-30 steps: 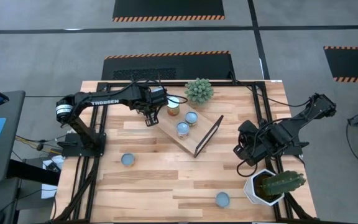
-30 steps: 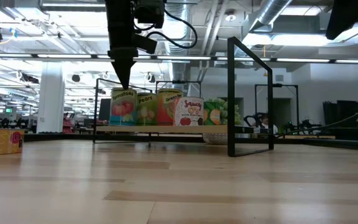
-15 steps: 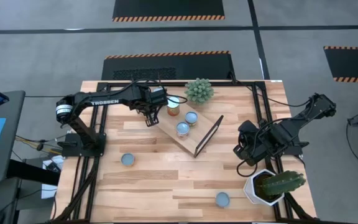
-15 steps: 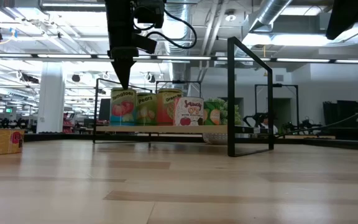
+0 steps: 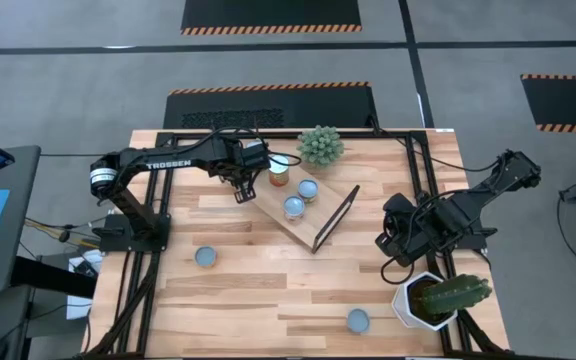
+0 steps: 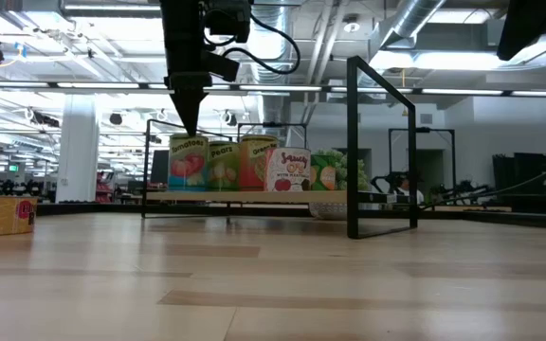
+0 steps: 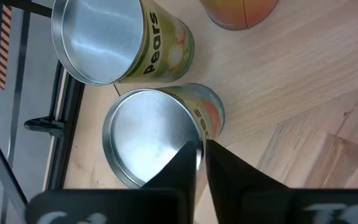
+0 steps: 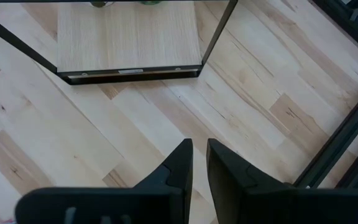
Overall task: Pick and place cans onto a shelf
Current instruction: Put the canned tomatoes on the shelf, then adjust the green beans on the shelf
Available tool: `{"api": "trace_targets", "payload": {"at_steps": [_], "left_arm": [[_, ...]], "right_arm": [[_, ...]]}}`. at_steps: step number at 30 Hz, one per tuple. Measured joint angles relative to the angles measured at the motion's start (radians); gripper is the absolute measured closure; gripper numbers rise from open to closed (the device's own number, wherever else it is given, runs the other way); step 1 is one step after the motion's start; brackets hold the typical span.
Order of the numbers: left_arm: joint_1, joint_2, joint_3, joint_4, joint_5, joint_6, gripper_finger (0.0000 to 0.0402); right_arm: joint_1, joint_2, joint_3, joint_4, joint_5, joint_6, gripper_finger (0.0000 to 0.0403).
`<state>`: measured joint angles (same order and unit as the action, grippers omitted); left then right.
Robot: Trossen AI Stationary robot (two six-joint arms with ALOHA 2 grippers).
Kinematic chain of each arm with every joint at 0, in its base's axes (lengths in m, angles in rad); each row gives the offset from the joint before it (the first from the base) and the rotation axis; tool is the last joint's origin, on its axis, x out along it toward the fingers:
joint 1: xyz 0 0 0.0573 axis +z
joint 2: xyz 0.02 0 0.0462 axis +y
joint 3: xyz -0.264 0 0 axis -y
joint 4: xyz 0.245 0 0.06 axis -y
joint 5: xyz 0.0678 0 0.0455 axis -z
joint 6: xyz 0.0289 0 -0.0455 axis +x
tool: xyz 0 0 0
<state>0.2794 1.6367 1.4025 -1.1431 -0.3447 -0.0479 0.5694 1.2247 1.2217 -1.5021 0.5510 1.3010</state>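
Low view, level with the pale plank desk [image 6: 273,284], is the only one that gives the labels face-on: five short metal cans stand in a row on the light wooden shelf with thin black frame ends [image 6: 254,197], reading "Tomatoes" [image 6: 188,163], "Pears" [image 6: 223,166], an orange one whose writing I cannot make out [image 6: 258,162], a white one marked "Saucy" [image 6: 290,170], and a green one. The left claw [image 6: 186,112] hangs point-down right over the Tomatoes can.

From overhead those labels vanish and the layout appears: the shelf [image 5: 303,222] lies askew mid-desk, the left claw [image 5: 243,190] at its near-left corner, and two more pale-blue-topped cans sit loose on the planks, one to the left [image 5: 207,257], one near the front edge [image 5: 358,320]. "TROSSEN" is printed in white on the left arm. The right claw [image 5: 388,243] waits on the right, beside a white pot with a cactus [image 5: 438,298].

The left wrist view shows smooth silvery tops with raised rims; its dark fingers [image 7: 182,167] are pinched almost together, holding nothing, tips just above the rim of the nearer can [image 7: 148,134], the Pears can [image 7: 104,37] alongside. The right wrist view shows its claw [image 8: 194,155] likewise nearly shut and empty over bare wood grain, facing the shelf's end.
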Motion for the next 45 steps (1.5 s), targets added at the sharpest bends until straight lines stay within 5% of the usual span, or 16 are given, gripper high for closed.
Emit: {"api": "trace_targets", "payload": {"at_steps": [8, 16, 24, 27, 32, 38, 45], "left_arm": [[0.0, -0.006, 0.01, -0.013, 0.021, -0.062, 0.0319], [-0.004, -0.008, 0.188, -0.123, 0.065, -0.151, 0.0313], [-0.038, -0.002, 0.227, 0.071, 0.331, -0.288, 0.0313], [-0.069, 0.004, 0.225, 0.028, 0.386, -0.27, 0.0313], [-0.143, -0.009, 0.226, -0.136, 0.386, -0.266, 0.0313], [-0.301, -0.009, 0.225, -0.359, 0.343, -0.238, 0.0313], [-0.493, -0.064, 0.128, -0.264, 0.259, -0.207, 0.0313]], "right_arm": [[0.0, 0.0, 0.0, 0.0, 0.0, 0.0, 0.0331], [0.0, 0.0, 0.0, 0.0, 0.011, -0.001, 0.0331], [-0.01, 0.0, 0.0, 0.011, 0.043, -0.004, 0.0331], [-0.017, 0.0, 0.0, 0.056, 0.06, -0.061, 0.0331], [-0.087, 0.0, 0.0, 0.25, 0.061, -0.353, 0.0331], [-0.299, 0.013, 0.0, 0.662, -0.012, -0.721, 0.0331], [-0.599, 0.113, 0.0, 1.035, -0.262, -0.888, 0.0331]]}}
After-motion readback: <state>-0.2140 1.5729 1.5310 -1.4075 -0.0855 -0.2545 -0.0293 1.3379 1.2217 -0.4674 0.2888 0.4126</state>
